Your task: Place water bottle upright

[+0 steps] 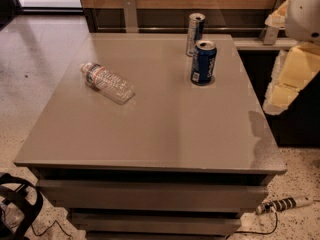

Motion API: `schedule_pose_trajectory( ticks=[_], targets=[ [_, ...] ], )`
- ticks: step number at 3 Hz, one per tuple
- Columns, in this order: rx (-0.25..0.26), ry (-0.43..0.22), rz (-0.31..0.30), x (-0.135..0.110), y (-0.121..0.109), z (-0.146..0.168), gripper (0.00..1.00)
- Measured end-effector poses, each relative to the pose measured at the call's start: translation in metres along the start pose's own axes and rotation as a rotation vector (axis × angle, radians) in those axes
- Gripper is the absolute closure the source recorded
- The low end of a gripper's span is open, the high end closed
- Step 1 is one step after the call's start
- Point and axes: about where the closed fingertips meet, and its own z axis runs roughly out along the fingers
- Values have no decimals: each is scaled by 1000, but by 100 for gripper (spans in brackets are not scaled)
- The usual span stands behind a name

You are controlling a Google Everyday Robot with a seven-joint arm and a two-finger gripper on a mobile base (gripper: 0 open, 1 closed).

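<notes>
The water bottle (107, 82) is a small clear ribbed bottle with a red, white and blue label band. It lies on its side on the left part of the grey table (150, 134), cap end towards the far left. Only part of my arm (287, 74), white and cream, shows at the right edge, beyond the table's right side and far from the bottle. My gripper is partly in view.
A blue drink can (203, 62) stands upright at the back right of the table, with a slim silver-blue can (195, 33) just behind it. A wooden wall panel runs behind the table. A power strip (282, 204) and cables lie on the speckled floor.
</notes>
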Motion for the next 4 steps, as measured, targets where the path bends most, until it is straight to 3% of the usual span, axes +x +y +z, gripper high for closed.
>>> schedule_pose_trajectory(
  ticks=[1,2,4],
  targets=[
    [5,-3,-7,-43,-14,-11,0],
    [-6,1,32,-91,-23,-4,0],
    [4,14,169,-181,-19,45,0]
  ],
)
